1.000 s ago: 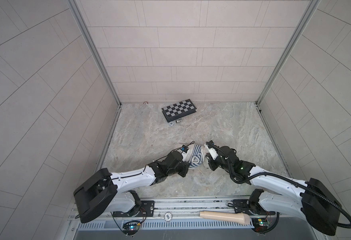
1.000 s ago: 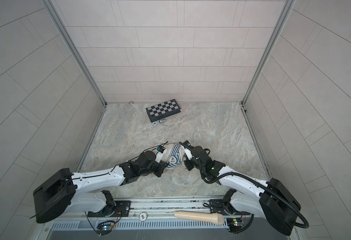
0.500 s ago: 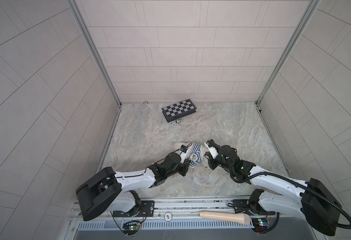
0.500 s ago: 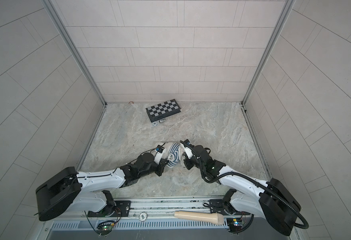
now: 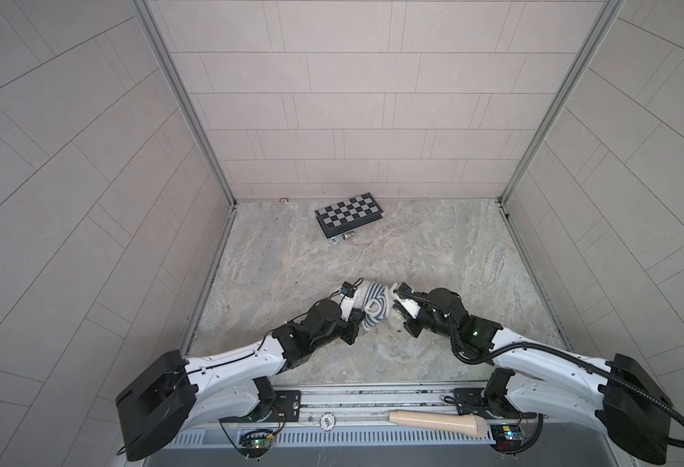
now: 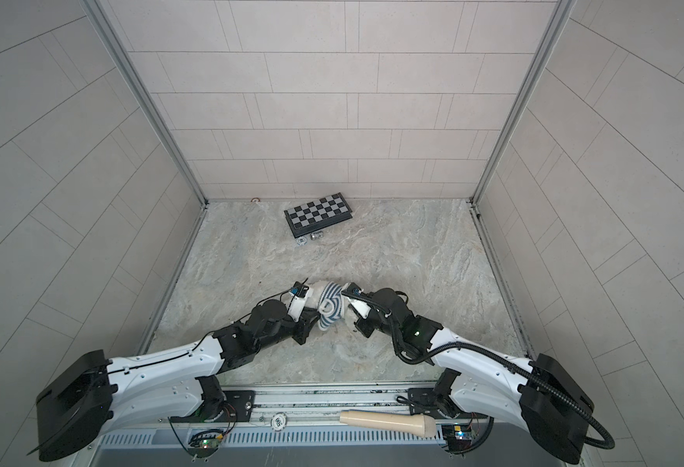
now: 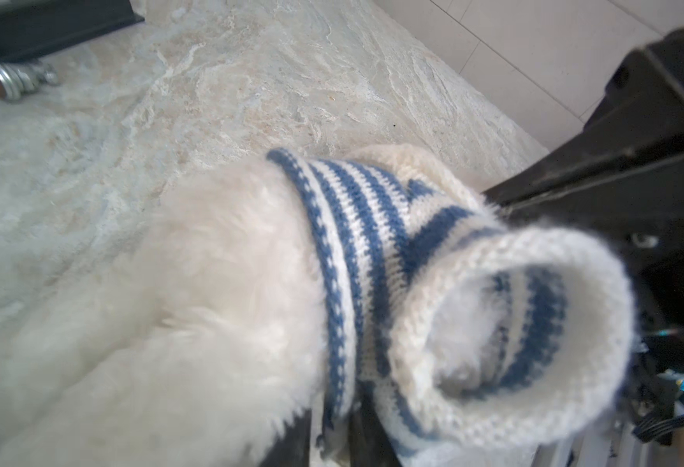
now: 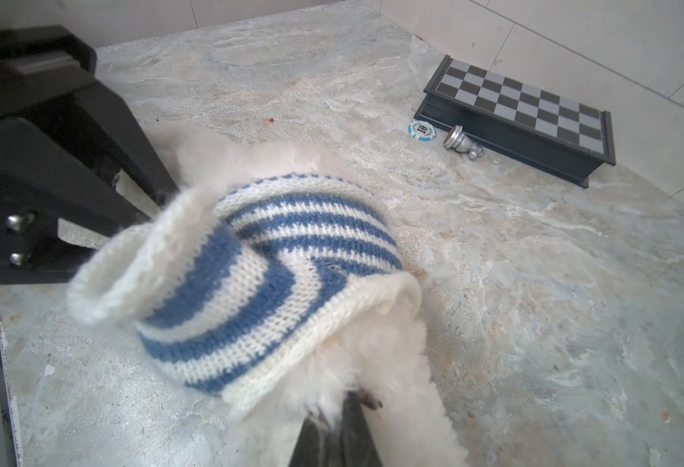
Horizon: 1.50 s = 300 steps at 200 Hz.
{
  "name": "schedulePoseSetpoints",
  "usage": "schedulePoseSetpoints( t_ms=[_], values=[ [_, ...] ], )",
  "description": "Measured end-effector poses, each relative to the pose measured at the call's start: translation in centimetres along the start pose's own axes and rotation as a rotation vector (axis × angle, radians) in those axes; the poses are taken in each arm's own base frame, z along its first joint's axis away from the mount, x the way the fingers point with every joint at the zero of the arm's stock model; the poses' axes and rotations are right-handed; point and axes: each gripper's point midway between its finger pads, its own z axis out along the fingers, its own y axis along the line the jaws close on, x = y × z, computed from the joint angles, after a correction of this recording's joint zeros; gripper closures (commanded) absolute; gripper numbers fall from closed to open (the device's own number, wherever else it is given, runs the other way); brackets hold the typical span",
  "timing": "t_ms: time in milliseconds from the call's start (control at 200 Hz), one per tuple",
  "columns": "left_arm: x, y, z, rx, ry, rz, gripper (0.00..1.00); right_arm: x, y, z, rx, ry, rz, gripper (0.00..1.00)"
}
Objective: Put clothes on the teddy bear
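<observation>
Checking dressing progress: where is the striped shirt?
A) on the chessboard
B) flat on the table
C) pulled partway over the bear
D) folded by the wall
C: the shirt is bunched around the bear, with white fur sticking out from under its hem in both wrist views.

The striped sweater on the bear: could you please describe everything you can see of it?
The sweater is knitted, blue-and-white striped with cream ribbed edges. It is bunched partway over the fluffy white teddy bear, one tubular opening flaring open. Its hem hangs between the left gripper's parted fingers; the right gripper pinches fur beside it.
</observation>
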Motion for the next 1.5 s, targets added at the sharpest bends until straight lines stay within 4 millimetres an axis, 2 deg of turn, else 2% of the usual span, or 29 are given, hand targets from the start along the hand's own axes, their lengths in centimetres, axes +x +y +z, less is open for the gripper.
schedulePoseSetpoints(
  t_ms=[170,330,476,581,721,916,1091,1502],
  values=[
    [-0.7,0.0,-1.7,0.000,-0.022,0.011,0.59,0.2,0.1,-0.2,0.000,-0.002,-0.046,1.00],
    [-1.5,-0.5,-4.0,0.021,-0.033,0.016,0.61,0.5,0.2,-0.2,-0.001,0.004,-0.085,1.00],
    [-3.4,-1.6,-5.5,0.048,-0.028,0.016,0.74,0.5,0.2,-0.3,-0.001,0.002,-0.111,1.00],
    [-5.2,-2.8,-6.0,0.074,-0.005,0.006,0.87,0.5,0.2,-0.3,-0.004,0.001,-0.124,1.00],
    [-6.7,-4.4,-5.6,0.120,0.044,-0.016,1.00,0.4,0.3,-0.3,-0.007,-0.002,-0.131,1.00],
    [-6.1,-5.5,-4.2,0.154,0.152,-0.041,1.00,0.2,0.4,-0.4,-0.011,-0.010,-0.142,1.00],
    [-4.9,-5.6,-3.0,0.148,0.239,-0.052,1.00,0.1,0.7,-0.5,-0.022,-0.016,-0.153,1.00],
    [-4.6,-5.5,-1.9,0.116,0.308,-0.036,1.00,0.0,1.3,-0.5,-0.040,-0.021,-0.179,1.00]
  ],
)
